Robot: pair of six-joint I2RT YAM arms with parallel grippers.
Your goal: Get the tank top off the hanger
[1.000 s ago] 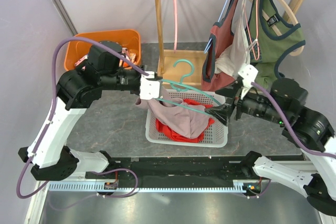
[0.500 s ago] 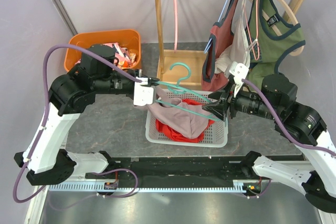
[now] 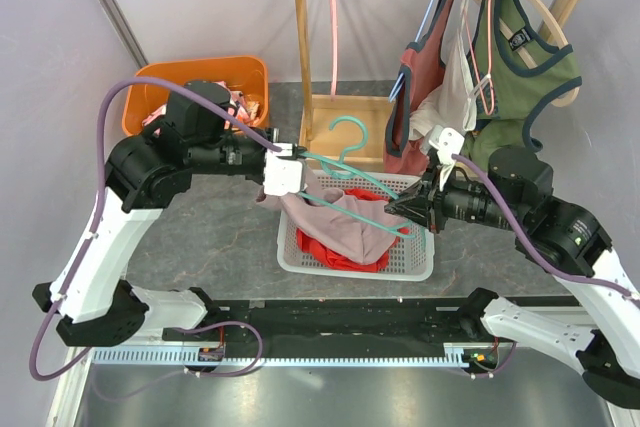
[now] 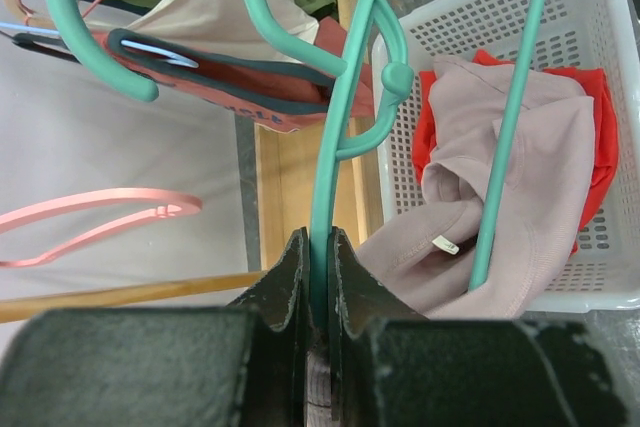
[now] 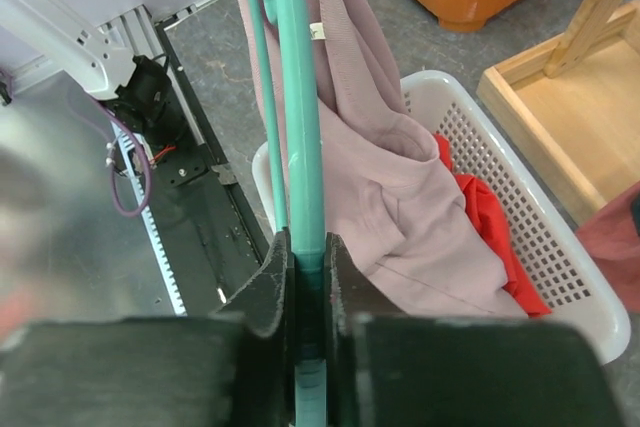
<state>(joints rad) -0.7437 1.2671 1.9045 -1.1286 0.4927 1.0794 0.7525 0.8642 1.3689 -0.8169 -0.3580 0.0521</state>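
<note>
Nearest you, toward the near edge of the worktop and about midway along it, sits the white basket with a red garment inside. The tank top, a dusty mauve, sags into that basket on top of the red cloth. Its upper part is draped over the teal hanger, so it is not off yet.

You have the hanger held roughly level above the basket, one tool at each end. Your left tool is clenched on the hanger's left arm, the teal bar pinched tight between its black fingers. From that wrist you see the tank top below and to the right of the grip, the hanger's lower bar crossing it and a small white label showing. Your right tool is clamped on the opposite end, its jaws tight against the bar. The mauve cloth hangs just beside that bar, close to the fingers but not between them.

Farther back, an orange bin stands toward the far left corner. Along the far edge is the wooden rack, carrying an empty pink hanger, a rust-red top and a green top.
</note>
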